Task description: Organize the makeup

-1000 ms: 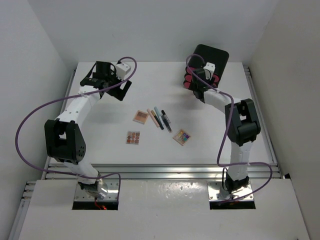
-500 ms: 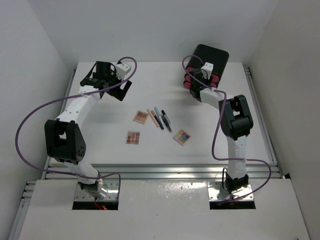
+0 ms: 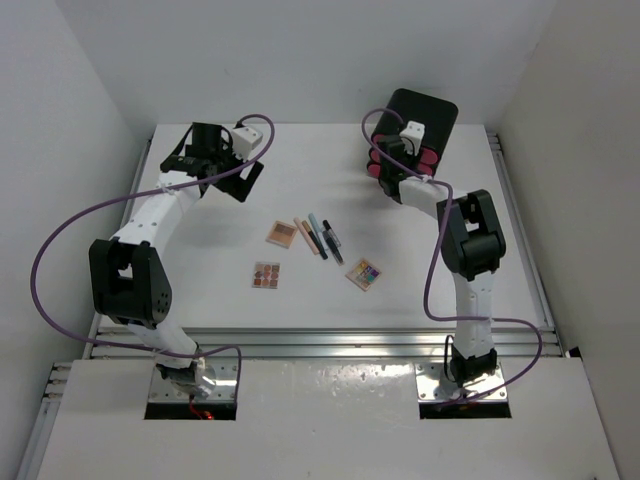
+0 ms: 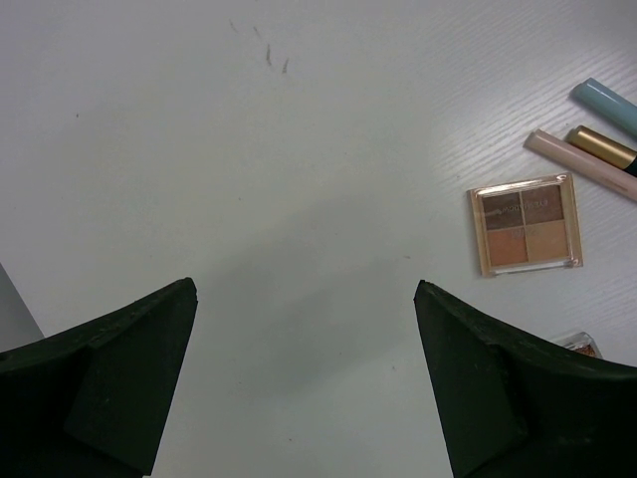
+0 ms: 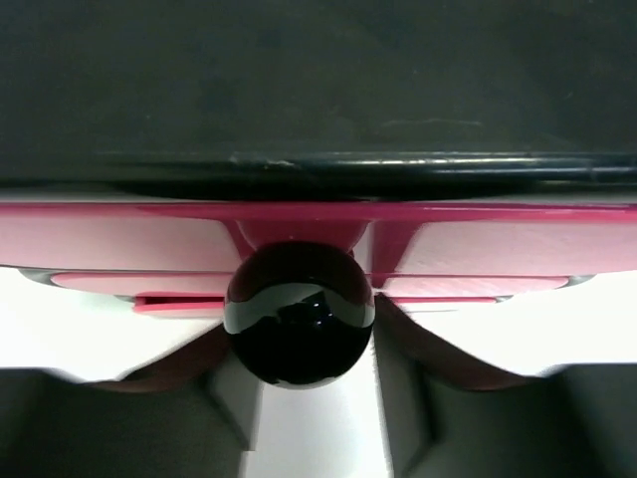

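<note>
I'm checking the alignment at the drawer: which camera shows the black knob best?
Right wrist: the black knob sits large and centred on the pink drawer front, between the fingers. Top external hides it behind the right arm; left wrist misses it.

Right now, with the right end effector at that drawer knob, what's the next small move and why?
Probably close the right end effector firmly on the black knob. It sits between the fingers on the pink drawer front, but I cannot tell whether they grip it yet; a loose hold could slip.
</note>
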Robot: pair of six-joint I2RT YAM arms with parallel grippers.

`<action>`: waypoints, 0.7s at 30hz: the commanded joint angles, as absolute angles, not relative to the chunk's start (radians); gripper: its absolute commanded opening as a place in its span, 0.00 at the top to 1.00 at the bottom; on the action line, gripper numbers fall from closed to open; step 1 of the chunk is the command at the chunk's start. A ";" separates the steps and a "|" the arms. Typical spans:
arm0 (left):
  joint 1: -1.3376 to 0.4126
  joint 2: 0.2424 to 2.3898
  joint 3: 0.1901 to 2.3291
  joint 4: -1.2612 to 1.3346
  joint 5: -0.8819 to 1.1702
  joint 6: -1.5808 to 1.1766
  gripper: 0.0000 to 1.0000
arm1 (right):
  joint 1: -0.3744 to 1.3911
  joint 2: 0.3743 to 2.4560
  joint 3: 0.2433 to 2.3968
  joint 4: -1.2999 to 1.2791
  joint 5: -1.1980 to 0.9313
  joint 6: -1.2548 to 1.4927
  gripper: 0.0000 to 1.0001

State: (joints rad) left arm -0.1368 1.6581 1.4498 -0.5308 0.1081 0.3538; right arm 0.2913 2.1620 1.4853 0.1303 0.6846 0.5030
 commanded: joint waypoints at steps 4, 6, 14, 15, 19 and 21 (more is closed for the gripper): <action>-0.144 1.644 1.460 -0.523 0.112 0.351 0.03 | 0.296 2.164 1.525 0.198 0.726 0.505 0.78; -0.144 1.644 1.460 -0.523 0.112 0.351 0.03 | 0.296 2.157 1.514 0.192 0.724 0.520 0.87; -0.144 1.644 1.460 -0.523 0.112 0.351 0.03 | 0.330 2.086 1.372 0.248 0.695 0.532 1.00; -0.144 1.644 1.451 -0.523 0.112 0.351 0.03 | 0.345 2.066 1.327 0.274 0.695 0.526 1.00; -0.144 1.654 1.442 -0.523 0.123 0.351 0.03 | 0.393 1.965 1.217 0.307 0.709 0.525 1.00; -0.144 1.654 1.442 -0.523 0.123 0.351 0.03 | 0.414 1.942 1.146 0.322 0.710 0.529 1.00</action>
State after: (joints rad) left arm -0.1368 1.6581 1.4490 -0.5308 0.1108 0.3542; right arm 0.3740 2.0148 1.2221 0.2691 0.7078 0.5125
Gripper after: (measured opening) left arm 0.972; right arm 0.333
